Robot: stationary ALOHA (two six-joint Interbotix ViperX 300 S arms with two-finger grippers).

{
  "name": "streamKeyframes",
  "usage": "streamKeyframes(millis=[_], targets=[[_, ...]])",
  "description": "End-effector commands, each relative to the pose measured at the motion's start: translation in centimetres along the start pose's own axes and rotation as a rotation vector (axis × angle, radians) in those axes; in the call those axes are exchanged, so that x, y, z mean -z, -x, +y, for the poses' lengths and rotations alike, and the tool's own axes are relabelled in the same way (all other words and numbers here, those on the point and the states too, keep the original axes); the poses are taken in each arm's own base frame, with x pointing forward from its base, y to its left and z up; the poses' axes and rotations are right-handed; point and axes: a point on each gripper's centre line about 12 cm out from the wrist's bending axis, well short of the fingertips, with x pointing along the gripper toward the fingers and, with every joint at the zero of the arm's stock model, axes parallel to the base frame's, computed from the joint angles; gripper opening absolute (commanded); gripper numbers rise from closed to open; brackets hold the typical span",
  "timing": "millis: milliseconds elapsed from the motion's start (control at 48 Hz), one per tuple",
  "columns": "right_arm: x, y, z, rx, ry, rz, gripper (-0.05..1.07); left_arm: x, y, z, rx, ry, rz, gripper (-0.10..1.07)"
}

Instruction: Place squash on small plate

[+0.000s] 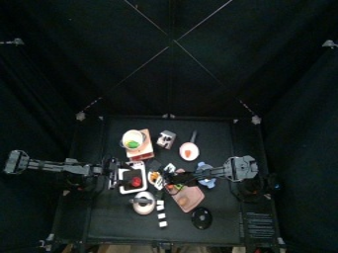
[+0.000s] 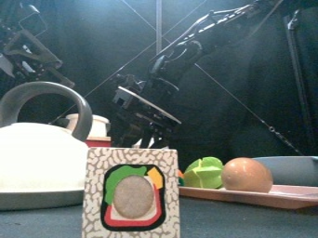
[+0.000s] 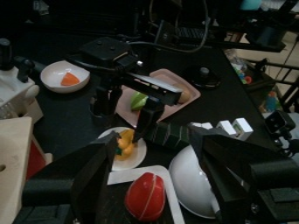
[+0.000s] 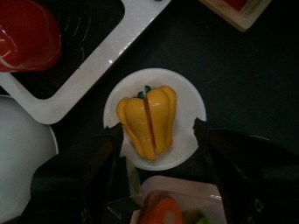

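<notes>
The yellow squash point(image 4: 149, 122) lies on the small white plate point(image 4: 191, 103), stem end away from my right gripper. My right gripper point(image 4: 163, 144) is low over the plate. Its jaws are open, one on each side of the squash, and do not hold it. In the top view the squash point(image 1: 157, 179) and right gripper point(image 1: 171, 179) are at the table's middle. The left wrist view shows the squash point(image 3: 121, 143) under the right gripper point(image 3: 140, 129). My left gripper point(image 3: 158, 147) is open and empty, over the white tray point(image 1: 128, 184).
A red vegetable point(image 3: 146, 194) lies on the white tray point(image 3: 117, 177). Beside it stands a white kettle point(image 2: 37, 158). A pink tray point(image 2: 267, 196) holds a green and a brown item. A pot point(image 3: 65, 79), a pan point(image 1: 192, 151) and a small grey-white appliance stand farther back. A picture box point(image 2: 130, 191) is at the front edge.
</notes>
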Motion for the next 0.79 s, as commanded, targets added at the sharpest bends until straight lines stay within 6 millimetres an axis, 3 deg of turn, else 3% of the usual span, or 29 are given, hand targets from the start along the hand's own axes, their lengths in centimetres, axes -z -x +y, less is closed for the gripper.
streamKeyframes(millis=[0, 542, 771], targets=[[-1.7, 2.4, 0.4, -0.031, -0.019, -0.047, 0.96, -0.5, -0.1, 0.1, -0.004, 0.001, -0.016, 0.98], [-1.8, 2.8, 0.9, -0.045, -0.031, -0.049, 0.96, -0.5, -0.1, 0.1, -0.005, 0.002, -0.013, 0.98], [-1.5, 4.1, 2.0, -0.083, -0.055, -0.041, 0.95, -0.5, -0.1, 0.1, -0.005, 0.001, -0.014, 0.98]])
